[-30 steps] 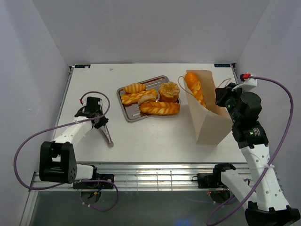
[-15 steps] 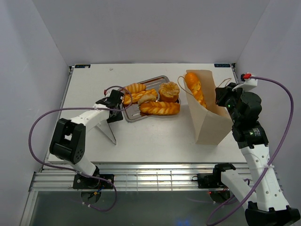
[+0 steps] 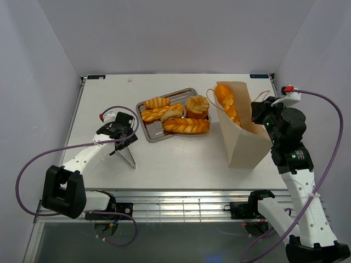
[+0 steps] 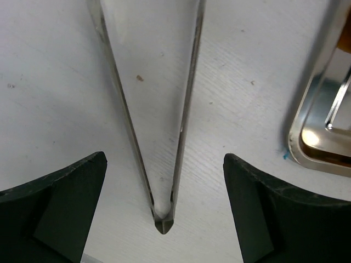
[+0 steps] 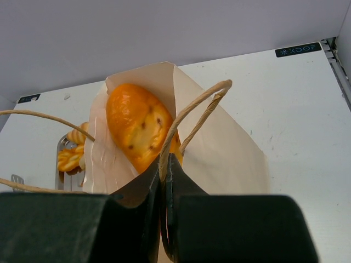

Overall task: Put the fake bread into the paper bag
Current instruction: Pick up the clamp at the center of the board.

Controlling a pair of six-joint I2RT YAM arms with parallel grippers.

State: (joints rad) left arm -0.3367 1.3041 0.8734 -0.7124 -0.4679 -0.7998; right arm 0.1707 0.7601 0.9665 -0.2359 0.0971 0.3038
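A long baguette [image 3: 226, 103] of fake bread stands inside the cream paper bag [image 3: 244, 145]; the right wrist view shows its end [image 5: 137, 126] in the bag's mouth [image 5: 225, 148]. My right gripper [image 3: 258, 112] is shut on the bag's string handle [image 5: 189, 118], pinched between the jaws [image 5: 164, 164]. More fake bread lies on the metal tray [image 3: 151, 134]: a twisted loaf [image 3: 186, 126], a round bun [image 3: 197, 105] and smaller braided pieces [image 3: 157, 102]. My left gripper [image 3: 122, 131] hangs open left of the tray, its fingers astride the joined end of the metal tongs [image 4: 164, 216] without touching them.
The tongs [image 3: 127, 156] lie flat on the white table, pointing toward its near edge. A corner of the tray [image 4: 321, 131] shows at the right of the left wrist view. Grey walls close in on the table on three sides.
My left gripper swung toward the tray, then drew back left, and its jaws spread wide, letting go of the tongs. The right arm and the bag have not moved.
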